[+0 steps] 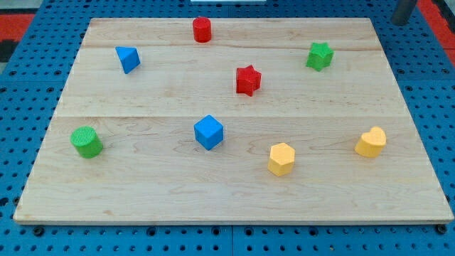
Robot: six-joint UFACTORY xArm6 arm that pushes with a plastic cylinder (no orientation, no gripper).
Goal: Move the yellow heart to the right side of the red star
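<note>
The yellow heart (371, 142) lies near the board's right edge, low in the view. The red star (248, 80) sits above the board's middle, well to the upper left of the heart. A dark rod shows at the view's top right corner, and my tip (403, 23) is just beyond the board's top right corner, far from both blocks and touching none.
A yellow hexagon (281, 158) lies left of the heart. A blue cube (208, 132) is at centre, a green star (319, 56) at upper right, a red cylinder (202, 30) at top, a blue triangle (128, 59) at upper left, a green cylinder (87, 141) at left.
</note>
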